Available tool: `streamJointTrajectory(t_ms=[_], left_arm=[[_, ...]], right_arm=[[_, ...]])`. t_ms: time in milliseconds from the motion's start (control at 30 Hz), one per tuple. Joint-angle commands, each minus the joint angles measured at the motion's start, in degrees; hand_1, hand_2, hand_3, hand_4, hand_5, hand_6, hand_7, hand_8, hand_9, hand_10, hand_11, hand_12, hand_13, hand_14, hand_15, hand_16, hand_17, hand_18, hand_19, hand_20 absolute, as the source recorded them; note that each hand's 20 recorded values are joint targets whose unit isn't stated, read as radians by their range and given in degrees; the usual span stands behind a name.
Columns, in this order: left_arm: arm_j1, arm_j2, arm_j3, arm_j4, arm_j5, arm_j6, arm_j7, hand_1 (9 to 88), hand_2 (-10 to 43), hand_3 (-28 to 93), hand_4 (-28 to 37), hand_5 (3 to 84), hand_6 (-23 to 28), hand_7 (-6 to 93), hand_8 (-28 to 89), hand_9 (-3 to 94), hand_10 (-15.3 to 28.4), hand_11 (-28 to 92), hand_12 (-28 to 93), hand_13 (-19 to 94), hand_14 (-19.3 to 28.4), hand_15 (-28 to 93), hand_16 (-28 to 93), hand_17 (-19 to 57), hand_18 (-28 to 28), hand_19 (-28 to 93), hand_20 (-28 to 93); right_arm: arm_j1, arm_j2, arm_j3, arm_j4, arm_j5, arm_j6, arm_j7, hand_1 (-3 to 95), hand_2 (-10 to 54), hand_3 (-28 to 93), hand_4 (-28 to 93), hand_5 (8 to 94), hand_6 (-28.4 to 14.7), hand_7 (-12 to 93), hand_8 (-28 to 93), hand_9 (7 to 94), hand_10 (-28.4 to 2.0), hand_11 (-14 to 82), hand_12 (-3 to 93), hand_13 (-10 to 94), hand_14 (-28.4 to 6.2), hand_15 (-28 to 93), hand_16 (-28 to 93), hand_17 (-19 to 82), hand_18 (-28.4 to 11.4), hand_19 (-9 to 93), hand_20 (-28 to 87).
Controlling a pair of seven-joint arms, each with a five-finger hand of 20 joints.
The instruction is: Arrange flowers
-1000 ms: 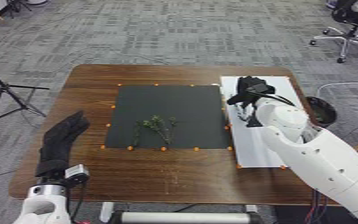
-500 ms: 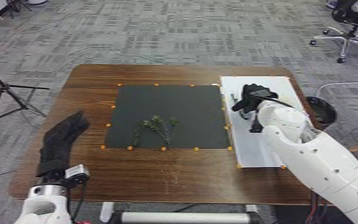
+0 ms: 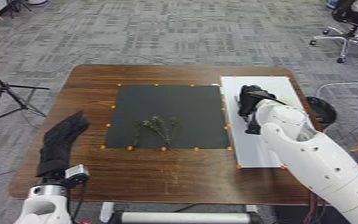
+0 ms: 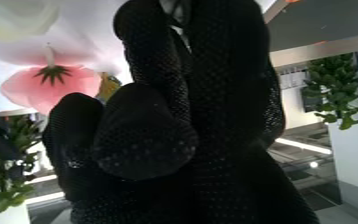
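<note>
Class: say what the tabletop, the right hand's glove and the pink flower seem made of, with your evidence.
Tabletop: smooth wood or wood-look laminate, judging by its brown, streaky surface.
Glove on the right hand: matt black knit, from its fine mesh.
Pink flower: thin, soft-looking petals, perhaps fabric, perhaps real; the look leaves it open.

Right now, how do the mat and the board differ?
The mat is dark and squarish; the board is white, long and narrow. The mat bears green sprigs; the board has the right hand over it. Both lie on the table, orange dots along their edges.
</note>
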Motion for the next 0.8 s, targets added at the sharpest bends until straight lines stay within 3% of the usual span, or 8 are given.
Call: streamJointTrajectory(t_ms=[33,167,200,267,300,467,800], left_arm=[[0.28,-0.18,-0.21,-0.38,0.1,-0.91,-0.63,18.8,4.3,72,-28.3,45.7,3.0,10.6,-6,43.9,13.4,17,12,36,17.1,17,4,3.0,13.6,12,16],[0.37,-0.06,-0.27,-0.4,0.1,-0.98,-0.69,19.0,4.2,72,-28.3,45.7,3.1,10.6,-6,44.0,13.5,17,12,36,17.1,17,4,3.0,13.6,12,16],[0.39,-0.04,-0.28,-0.43,0.06,-1.0,-0.74,18.9,4.2,72,-28.3,45.7,3.1,10.6,-6,44.0,13.5,17,12,36,17.2,17,4,3.0,13.6,12,16],[0.29,0.04,-0.23,-0.37,-0.05,-1.0,-0.83,18.9,4.2,72,-28.3,45.7,3.1,10.6,-6,43.9,13.5,17,12,36,17.1,17,4,3.0,13.6,12,16],[0.46,0.03,-0.3,-0.47,-0.05,-0.97,-0.89,18.9,4.2,72,-28.3,45.7,3.1,10.6,-6,43.9,13.5,17,12,36,17.1,17,4,3.0,13.6,12,16],[0.59,0.48,-0.45,-0.61,-0.09,-1.17,-0.86,18.9,4.3,72,-28.3,45.7,3.1,10.6,-6,43.9,13.6,17,12,36,17.2,17,4,3.0,13.6,12,16],[0.97,0.91,-0.87,-1.25,-0.23,-0.7,-1.01,18.9,4.2,72,-28.3,45.6,3.2,10.5,-6,43.8,13.6,17,12,36,17.2,17,4,2.9,13.6,12,16]], right_arm=[[-3.08,-0.2,-1.74,1.32,3.38,2.75,0.56,92.0,-9.5,-28,54,65.4,-3.7,28,30,88.0,-9.3,16.3,52.5,92,-0.1,59,38,62,-14.4,93,59],[-2.81,0.34,-0.23,0.07,9.1,6.9,0.86,86.5,-9.5,-13,48,70.2,-2.9,27,30,90.2,-9.0,16.0,52.7,93,0.1,58,39,64,-14.2,93,59],[-2.86,0.52,0.34,-0.54,10.49,8.24,0.83,81.5,-9.5,0,41,70.1,-2.9,28,30,90.5,-9.1,16.3,52.2,94,0.8,57,40,64,-14.1,93,58],[-2.65,1.1,1.39,-2.07,14.65,11.08,1.3,66.2,-9.5,47,2,70.6,-3.0,28,29,90.7,-9.2,16.6,52.0,94,0.3,58,39,64,-14.2,93,58],[-2.5,1.29,1.93,-2.86,15.89,11.97,1.19,64.4,-9.5,53,-2,70.8,-3.0,28,29,90.8,-9.2,16.8,52.0,94,0.3,58,39,64,-14.0,93,58],[-2.01,4.0,3.37,-8.68,21.68,16.73,1.42,63.3,-9.5,55,-3,71.0,-3.1,29,29,91.0,-9.1,17.6,51.0,94,0.4,59,37,65,-13.5,93,58],[-1.15,7.06,1.45,-18.69,40.74,20.03,3.94,63.0,-9.5,56,-2,70.5,-3.4,32,27,91.4,-9.4,19.6,48.8,94,0.2,60,35,67,-12.6,93,57]])
